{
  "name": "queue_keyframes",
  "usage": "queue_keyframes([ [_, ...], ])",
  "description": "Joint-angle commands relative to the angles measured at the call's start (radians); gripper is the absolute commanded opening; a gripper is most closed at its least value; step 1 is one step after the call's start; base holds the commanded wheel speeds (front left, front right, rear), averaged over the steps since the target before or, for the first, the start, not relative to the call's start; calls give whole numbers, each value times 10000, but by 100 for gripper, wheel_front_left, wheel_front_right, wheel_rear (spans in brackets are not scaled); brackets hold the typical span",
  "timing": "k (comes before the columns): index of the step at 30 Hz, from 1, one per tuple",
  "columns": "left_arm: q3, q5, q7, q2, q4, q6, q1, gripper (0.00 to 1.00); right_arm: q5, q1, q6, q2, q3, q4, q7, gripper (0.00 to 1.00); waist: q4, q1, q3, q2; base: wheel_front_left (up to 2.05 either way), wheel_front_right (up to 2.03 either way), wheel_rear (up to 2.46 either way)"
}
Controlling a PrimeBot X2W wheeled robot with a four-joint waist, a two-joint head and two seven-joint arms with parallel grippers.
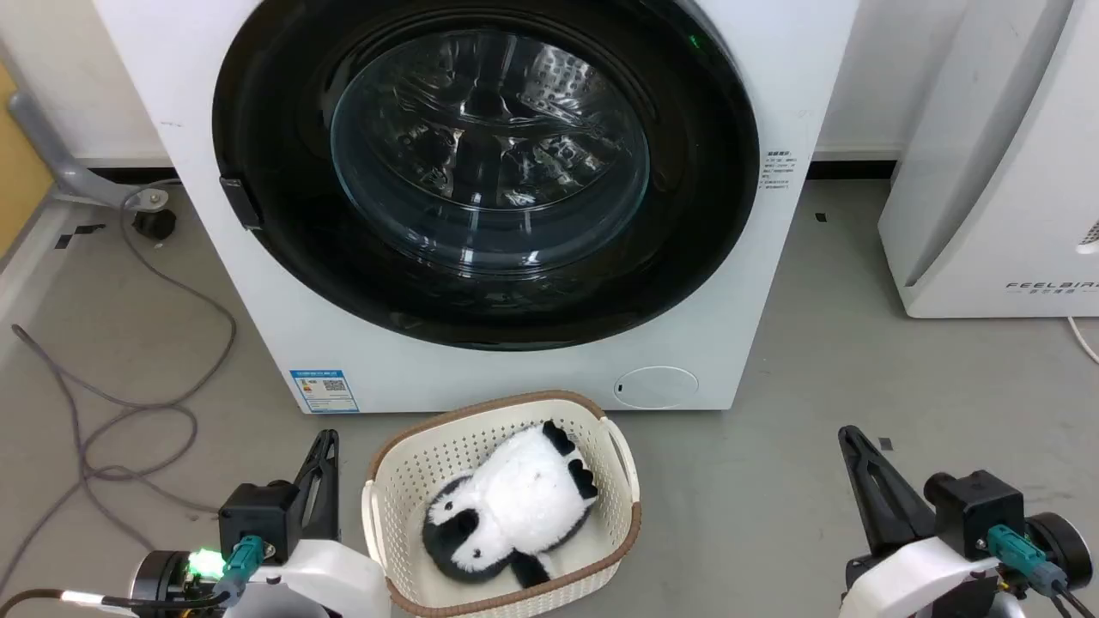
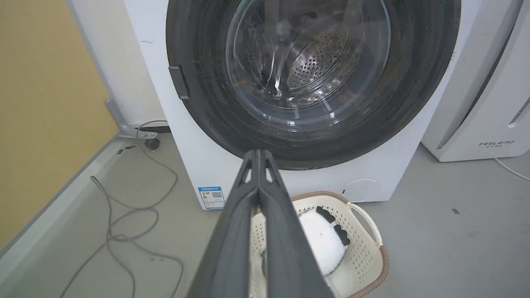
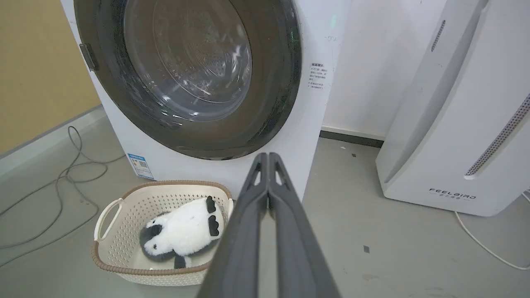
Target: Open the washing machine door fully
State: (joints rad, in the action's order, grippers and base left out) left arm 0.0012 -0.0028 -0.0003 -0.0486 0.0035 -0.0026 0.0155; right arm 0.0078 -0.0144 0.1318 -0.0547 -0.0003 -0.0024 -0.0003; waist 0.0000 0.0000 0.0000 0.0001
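Grey floor [image 1: 816,386] separates the shut washing machine door [image 1: 485,163] from left tool [image 1: 326,439] and right tool [image 1: 850,434], both pressed together; hooking its nine o'clock tab [image 1: 240,202] seems best.

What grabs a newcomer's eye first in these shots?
The big glossy black washing machine door with its bulging glass window dominates the upper middle of the head view, and it looks shut. Right below it sits a cream basket holding a black-and-white plush toy. The left gripper and right gripper flank the basket at the bottom corners, both shut.
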Motion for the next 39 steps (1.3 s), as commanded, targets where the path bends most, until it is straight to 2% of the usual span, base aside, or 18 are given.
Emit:
queue_keyframes([
  [1, -12, 28, 3, -16, -35, 26, -155, 0, -78, 144, -11, 45, 3, 24, 3, 0, 0, 0, 0, -1, 0, 0, 0],
  [26, -12, 28, 3, -16, -35, 26, -155, 0, -78, 144, -11, 45, 3, 24, 3, 0, 0, 0, 0, -1, 0, 0, 0],
  [27, -4, 0, 0, 0, 0, 0, 0, 100, 0, 0, 0, 0, -2, 0, 0, 100, 0, 0, 0, -1, 0, 0, 0],
  [39, -85, -96, -176, -1, 76, -50, 12, 100, 119, -41, -1, 1, -37, 7, -176, 100, -1, 0, 14, -1, 0, 0, 0],
])
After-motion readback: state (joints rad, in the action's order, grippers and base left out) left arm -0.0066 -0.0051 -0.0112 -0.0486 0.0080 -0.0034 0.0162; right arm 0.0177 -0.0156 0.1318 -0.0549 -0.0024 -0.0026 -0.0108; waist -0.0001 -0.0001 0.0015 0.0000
